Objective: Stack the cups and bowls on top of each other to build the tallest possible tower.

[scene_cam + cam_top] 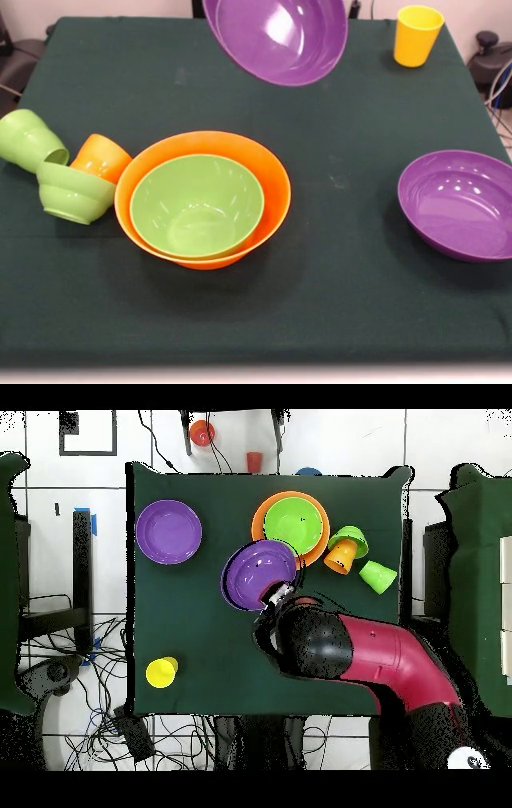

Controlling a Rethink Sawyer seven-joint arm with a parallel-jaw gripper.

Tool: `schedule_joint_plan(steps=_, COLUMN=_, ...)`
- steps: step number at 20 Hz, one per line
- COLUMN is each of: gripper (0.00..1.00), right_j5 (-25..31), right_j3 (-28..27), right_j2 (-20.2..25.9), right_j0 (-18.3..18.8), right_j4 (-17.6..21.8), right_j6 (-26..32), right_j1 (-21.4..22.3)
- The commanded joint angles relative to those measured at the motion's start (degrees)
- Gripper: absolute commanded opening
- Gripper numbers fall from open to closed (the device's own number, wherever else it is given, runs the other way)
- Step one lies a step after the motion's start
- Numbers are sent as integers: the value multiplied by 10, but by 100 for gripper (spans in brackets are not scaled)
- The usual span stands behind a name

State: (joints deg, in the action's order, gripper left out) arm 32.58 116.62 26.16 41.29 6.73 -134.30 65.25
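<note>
Front view. Near the table's middle-left, on the dark green cloth-covered table (336,280): a large glossy orange plastic bowl (276,180) with a medium light-green plastic bowl (197,206) nested inside, both upright, a 2-piece tower. Just left of it, touching its rim: a small orange plastic tumbler (102,156), tipped over. Below that, leaning against it: a small light-green plastic bowl (74,192), tilted on its side. Further left: a light-green plastic tumbler (30,139) lying on its side, mouth toward the small bowl. At the right edge: a wide shallow purple plastic bowl (458,204), upright on the cloth, well apart from the tower. At the top right corner: a yellow plastic tumbler (417,35), upright. At top centre: a second wide purple plastic bowl (277,38), tilted and raised off the cloth, cut by the picture's upper edge; no claw visible here.

Overhead view. Red and black robot arm (360,652) reaching from the bottom right toward the raised purple bowl. Gripper (278,594) at that bowl's near rim, apparently clamped on it, though the fingers are mostly hidden by the arm. Raised purple bowl overlapping the orange bowl's edge. Beyond the table, on the floor: a red cup-like object (254,461) and an orange-red round object (202,432), too small to identify.
</note>
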Motion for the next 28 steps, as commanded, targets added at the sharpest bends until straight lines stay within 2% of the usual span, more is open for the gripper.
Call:
schedule_joint_plan(steps=1, gripper=0, right_j5=47, right_j3=-6, right_j2=69, right_j0=22, right_j4=-6, right_j6=119, right_j1=-3)
schedule_joint_plan(steps=5, gripper=0, right_j5=39, right_j3=-30, right_j2=110, right_j0=68, right_j4=-25, right_j6=131, right_j1=-33)
schedule_joint_plan(steps=8, gripper=0, right_j5=21, right_j3=-36, right_j2=142, right_j0=100, right_j4=-25, right_j6=140, right_j1=-52)
schedule_joint_plan(steps=11, gripper=0, right_j5=-23, right_j3=-36, right_j2=176, right_j0=137, right_j4=-3, right_j6=145, right_j1=-93)
schedule_joint_plan(steps=15, gripper=0, right_j5=-50, right_j3=-40, right_j2=194, right_j0=168, right_j4=42, right_j6=148, right_j1=-138)
schedule_joint_plan(steps=21, gripper=0, right_j5=-71, right_j3=-42, right_j2=252, right_j0=226, right_j4=74, right_j6=163, right_j1=-187)
schedule_joint_plan(steps=25, gripper=0, right_j5=-63, right_j3=-57, right_j2=293, right_j0=256, right_j4=93, right_j6=169, right_j1=-203)
schedule_joint_plan(steps=28, gripper=0, right_j5=-51, right_j3=-65, right_j2=300, right_j0=261, right_j4=113, right_j6=165, right_j1=-200)
